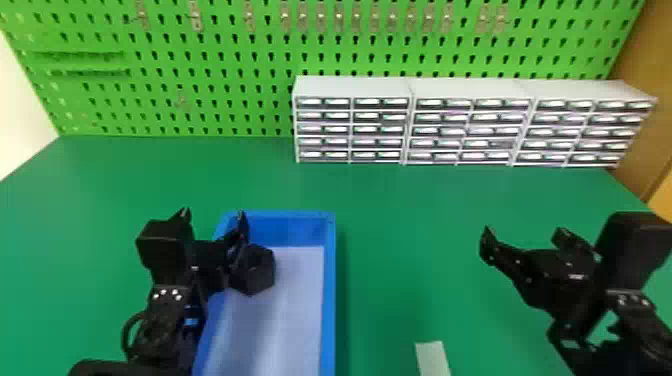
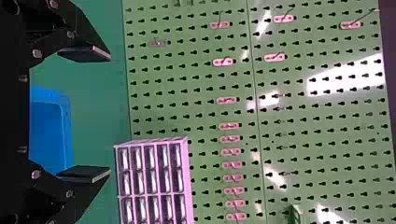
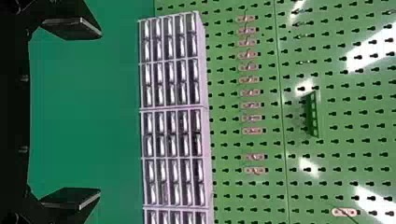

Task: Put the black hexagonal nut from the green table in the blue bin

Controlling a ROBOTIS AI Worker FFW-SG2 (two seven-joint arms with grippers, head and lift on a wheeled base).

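Standing wide apart, the two flat fingers [image 2: 86, 53] of the left gripper [image 1: 214, 214] have a part of the green table between them in the left wrist view. In the head view this gripper is at the left side of the blue bin [image 1: 328, 300], and one of its fingertips shows in front of the bin's far left part. Just beside the gripper's body is the black hexagonal nut [image 1: 256, 270] – it shows inside the bin, toward the far end and close to the left wall. If the gripper touches the nut, I cannot tell. The bin has a pale floor and blue walls, and its near end is cut by the lower edge of the view.

The right gripper [image 1: 524, 231] is well apart from the bin, over the right part of the green table [image 1: 400, 225], and its fingers too are spread wide from each other. On the table, between the bin and the right arm, is a pale flat strip [image 1: 432, 357], near the bottom edge of the head view.

Farther away, small drawer cabinets [image 1: 350, 89] are placed side by side in a row at the back of the table – behind them rises a green pegboard [image 1: 225, 62] with metal hooks [image 1: 195, 17].
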